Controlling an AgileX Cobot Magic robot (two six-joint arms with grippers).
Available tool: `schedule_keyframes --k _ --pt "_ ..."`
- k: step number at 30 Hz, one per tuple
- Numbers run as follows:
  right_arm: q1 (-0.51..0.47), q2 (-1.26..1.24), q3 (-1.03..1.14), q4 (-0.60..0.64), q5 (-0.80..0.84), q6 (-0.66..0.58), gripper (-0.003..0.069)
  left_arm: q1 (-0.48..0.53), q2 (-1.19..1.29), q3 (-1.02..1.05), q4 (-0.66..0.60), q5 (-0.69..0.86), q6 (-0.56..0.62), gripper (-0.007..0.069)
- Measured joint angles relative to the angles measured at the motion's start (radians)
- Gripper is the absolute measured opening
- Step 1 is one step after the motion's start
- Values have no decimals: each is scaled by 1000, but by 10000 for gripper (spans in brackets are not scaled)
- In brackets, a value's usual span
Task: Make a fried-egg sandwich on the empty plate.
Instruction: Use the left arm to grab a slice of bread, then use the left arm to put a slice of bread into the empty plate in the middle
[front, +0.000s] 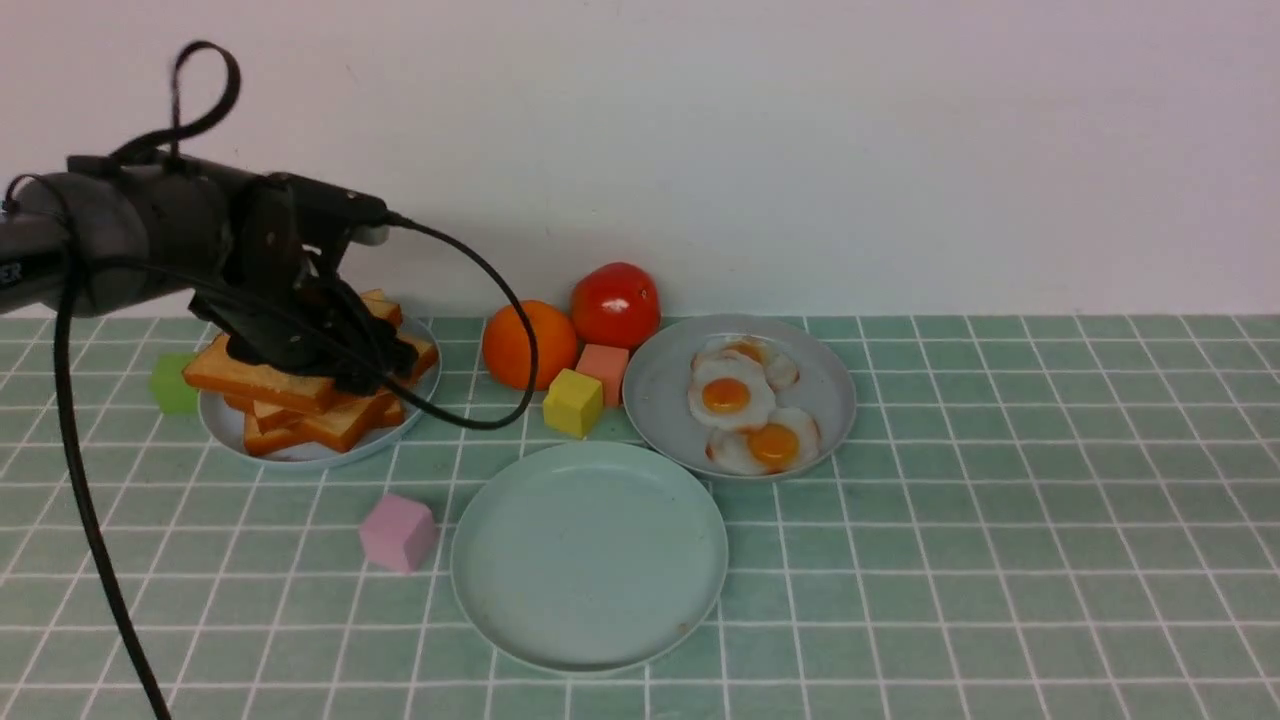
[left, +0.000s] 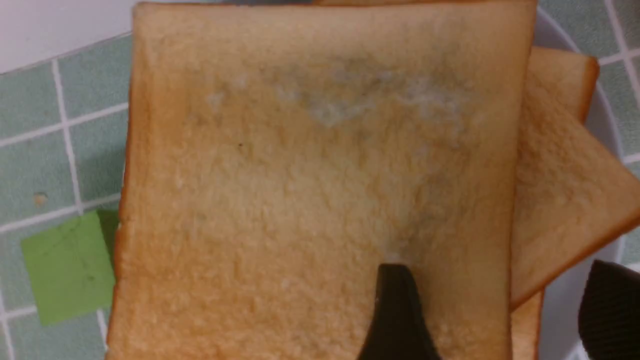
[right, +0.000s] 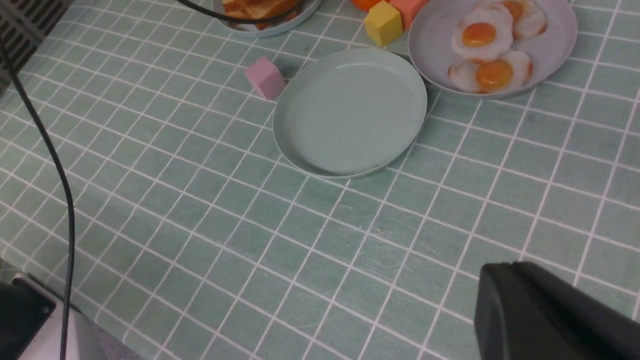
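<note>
The left claw (left: 500, 312) hangs spread across the edge of the top toast slice (left: 310, 190), apparently ready to pinch it. The empty plate (front: 590, 555) lies bare mid-tabletop beside the fried eggs (front: 745, 405), which keeps carries short. The right claw (right: 525, 300) is pressed together, well clear.

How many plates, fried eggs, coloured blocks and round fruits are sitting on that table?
Plates: 3
Fried eggs: 3
Blocks: 4
Round fruits: 2
Total: 12
Toast stack left out: its overlapping slices can't be counted.
</note>
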Motion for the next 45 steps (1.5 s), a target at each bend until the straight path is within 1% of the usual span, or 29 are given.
schedule_keyframes --k 2,3,4,5,6,8,9,10,14,19,22,26,27,28,29,32,35,39,41,42,45 --pt "0 0 0 1 2 0 5 -4 2 -2 21 0 0 425" --pt "0 0 0 3 2 0 6 -6 2 -3 31 1 0 390" --pt "0 0 0 10 2 0 6 -10 2 -3 47 3 0 320" --pt "0 0 0 9 2 0 6 -11 2 -3 50 4 0 307" --pt "0 0 0 9 2 0 6 -12 2 -3 69 4 0 205" --pt "0 -4 0 12 2 0 6 -23 2 -3 102 10 0 74" --pt "0 -8 0 12 2 0 6 -30 2 -3 122 17 0 33" --pt "0 -13 0 12 2 0 6 -37 1 -3 142 23 0 22" --pt "0 -29 0 15 4 0 8 -58 -37 -2 179 63 -18 22" --pt "0 -41 0 15 5 0 8 -110 -162 -2 180 132 -73 22" --pt "0 -47 0 15 6 0 12 -206 -300 37 135 194 -65 22" --pt "0 -47 0 15 6 0 13 -346 -397 173 56 207 -40 22" --pt "0 -47 0 15 6 0 13 -355 -400 181 51 207 -39 22" --pt "0 -47 0 15 6 0 13 -396 -408 223 35 205 -38 22" --pt "0 -47 0 15 6 0 13 -462 -408 284 22 178 -36 22" --pt "0 -47 0 15 6 0 13 -531 -389 357 23 104 -36 22" --pt "0 -47 0 15 6 0 14 -557 -357 366 26 38 -36 22" --pt "0 -47 0 15 6 0 19 -558 -291 366 42 -59 -36 22" --pt "0 -47 0 15 7 0 20 -558 -274 366 51 -76 -36 24" --pt "0 -47 0 15 10 0 22 -558 -256 366 63 -101 -35 39" --pt "0 -47 0 11 19 0 30 -558 -242 366 68 -113 -35 88"
